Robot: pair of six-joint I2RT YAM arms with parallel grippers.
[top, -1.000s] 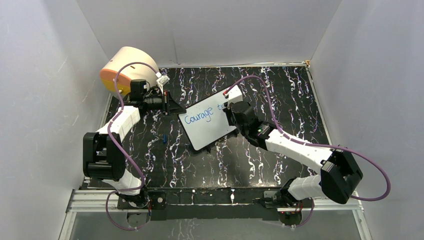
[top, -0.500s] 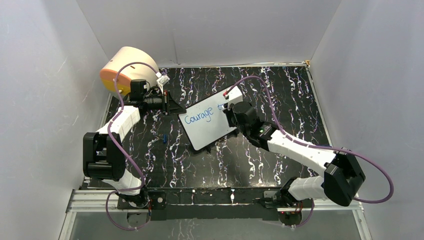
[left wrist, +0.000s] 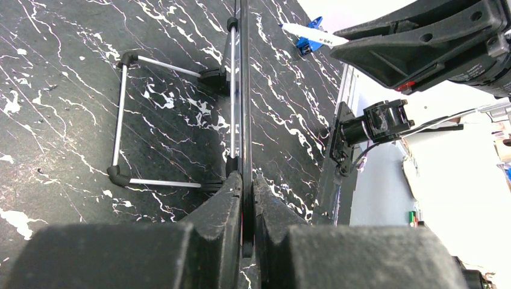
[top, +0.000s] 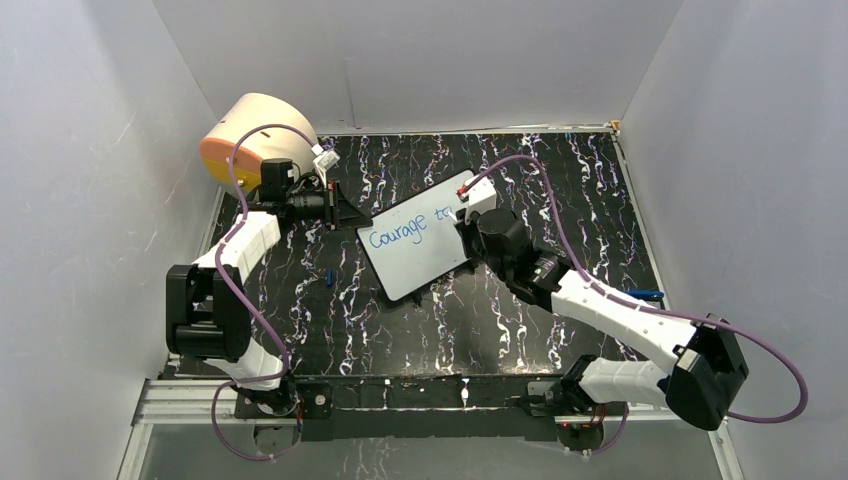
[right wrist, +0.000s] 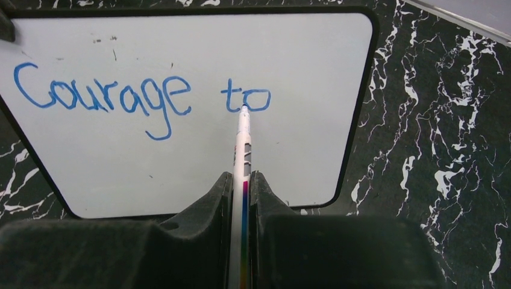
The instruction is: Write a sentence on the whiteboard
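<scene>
The whiteboard (top: 415,262) stands tilted on a wire stand (left wrist: 123,118) in the middle of the table. It fills the right wrist view (right wrist: 150,171), and its edge shows in the left wrist view (left wrist: 243,90). The sentence (right wrist: 140,97) reads "Courage to" in blue; it also shows in the top view (top: 398,233). My right gripper (right wrist: 242,179) is shut on a white marker (right wrist: 243,147), its tip just off the "o". From above, the right gripper (top: 472,218) is at the board's right end. My left gripper (left wrist: 244,180) is shut on the board's left edge (top: 338,212).
A cream-and-orange drum (top: 252,133) stands at the back left, behind the left arm. A small blue cap (top: 328,276) lies on the table left of the board. A blue pen-like thing (top: 645,294) lies at the right. White walls close in three sides.
My right gripper has moved right along the board with the marker. The writing has grown from "Courage t" to "Courage to". The left arm has not moved.
</scene>
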